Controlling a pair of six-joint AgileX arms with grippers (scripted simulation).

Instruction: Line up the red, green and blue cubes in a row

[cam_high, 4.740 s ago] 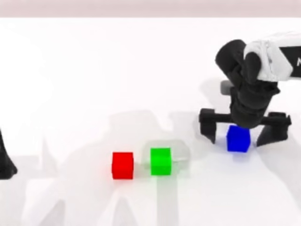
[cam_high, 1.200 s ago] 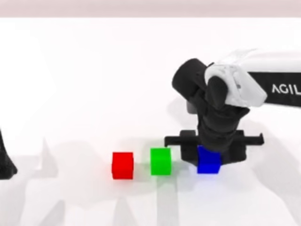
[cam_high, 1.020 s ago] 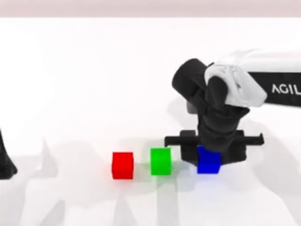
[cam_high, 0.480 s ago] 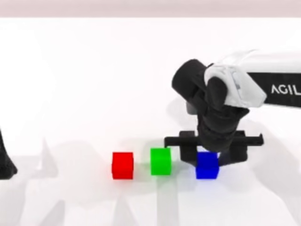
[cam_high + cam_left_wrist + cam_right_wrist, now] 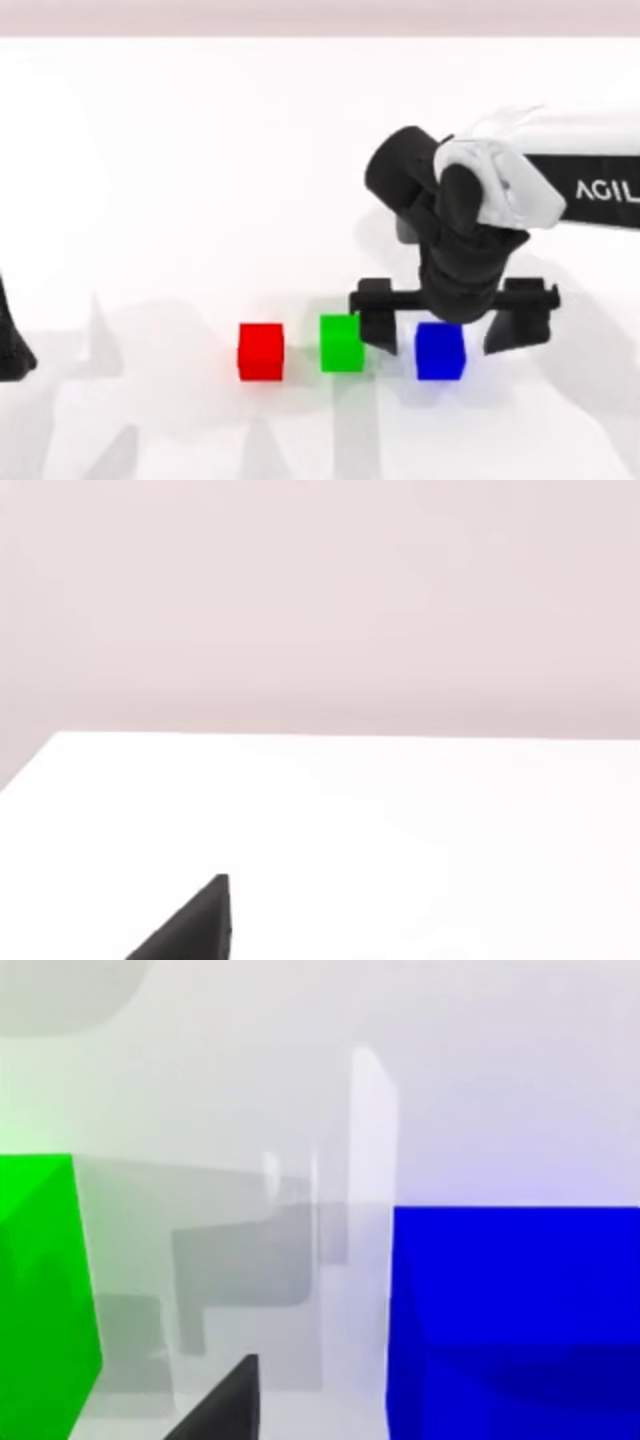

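The right end effector (image 5: 452, 322) is seen spread wide around the blue cube (image 5: 440, 350), gripping nothing; the cube rests on the bench (image 5: 200, 180) in a row with the green cube (image 5: 342, 343) and red cube (image 5: 261, 351). One finger (image 5: 377, 325) sits just beside the green cube, which may be knocked out of line if the lift drifts sideways. The left arm is parked at the left edge
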